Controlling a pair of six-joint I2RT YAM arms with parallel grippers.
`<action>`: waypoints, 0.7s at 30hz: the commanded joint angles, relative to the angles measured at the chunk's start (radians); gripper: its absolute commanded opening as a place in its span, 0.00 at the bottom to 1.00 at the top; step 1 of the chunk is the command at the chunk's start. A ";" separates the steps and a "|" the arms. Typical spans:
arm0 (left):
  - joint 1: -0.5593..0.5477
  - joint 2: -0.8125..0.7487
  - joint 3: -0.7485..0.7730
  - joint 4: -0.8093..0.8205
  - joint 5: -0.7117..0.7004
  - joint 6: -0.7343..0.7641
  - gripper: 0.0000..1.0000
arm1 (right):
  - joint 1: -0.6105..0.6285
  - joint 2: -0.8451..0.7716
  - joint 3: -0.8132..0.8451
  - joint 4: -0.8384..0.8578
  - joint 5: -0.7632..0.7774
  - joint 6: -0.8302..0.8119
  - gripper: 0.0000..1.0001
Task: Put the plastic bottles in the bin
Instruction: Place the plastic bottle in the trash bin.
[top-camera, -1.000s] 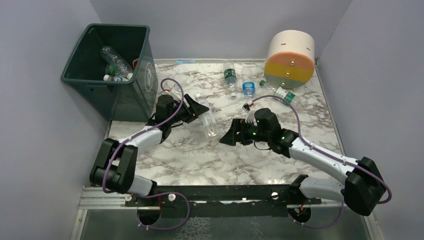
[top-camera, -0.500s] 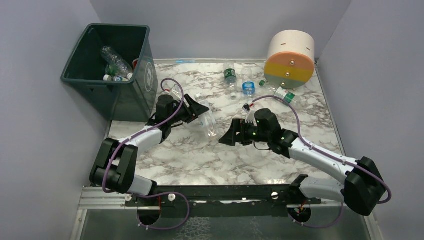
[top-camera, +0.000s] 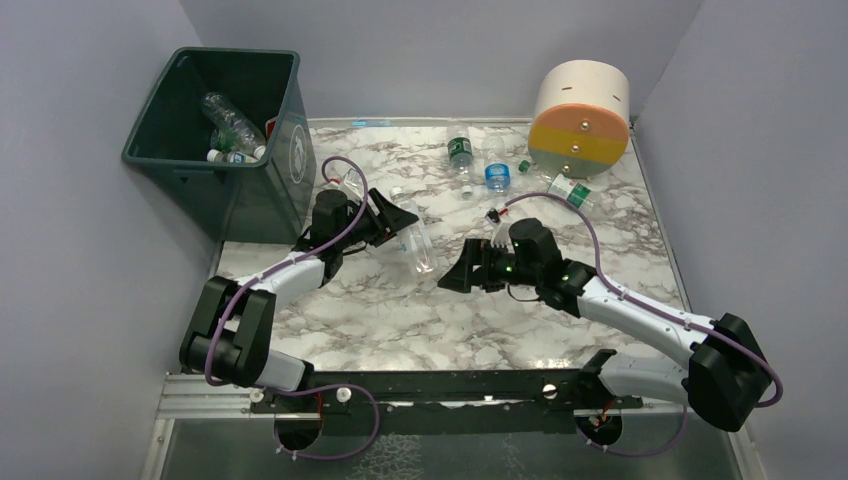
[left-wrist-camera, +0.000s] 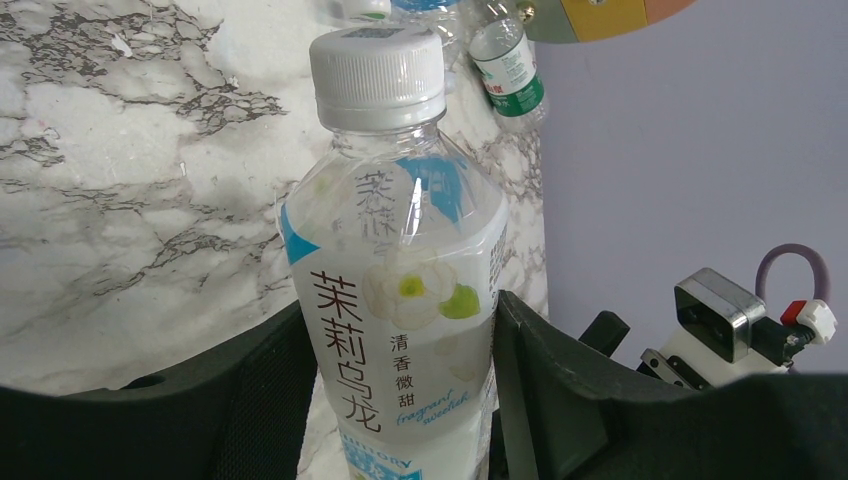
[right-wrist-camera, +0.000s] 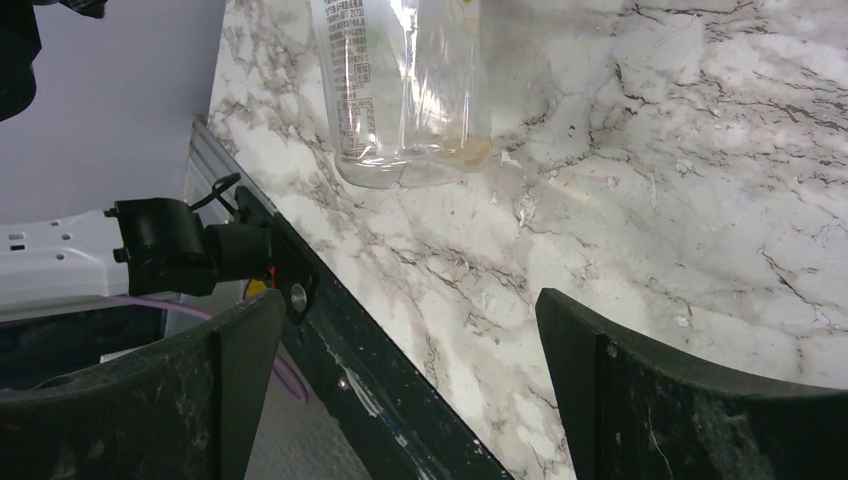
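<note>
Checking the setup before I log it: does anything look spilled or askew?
The big striped cylinder at the far right appears tipped on its side, and loose bottles lie scattered flat beside it, as if spilled out.

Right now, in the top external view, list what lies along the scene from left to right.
The bin → left gripper, shut on a clear bottle → right gripper, open and empty → cream, orange and yellow cylinder.

Robot lab cell, plain lilac walls (top-camera: 450, 50), marbled table (top-camera: 400, 320), mounting rail (top-camera: 450, 385)
</note>
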 joint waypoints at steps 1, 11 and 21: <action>-0.007 0.001 0.033 0.036 -0.001 0.012 0.61 | 0.006 0.007 -0.008 0.029 -0.020 0.003 0.99; -0.007 0.002 0.034 0.036 0.000 0.010 0.61 | 0.006 0.012 -0.016 0.042 -0.025 0.007 0.99; -0.008 0.002 0.035 0.036 -0.002 0.009 0.61 | 0.005 0.019 -0.023 0.058 -0.032 0.014 0.99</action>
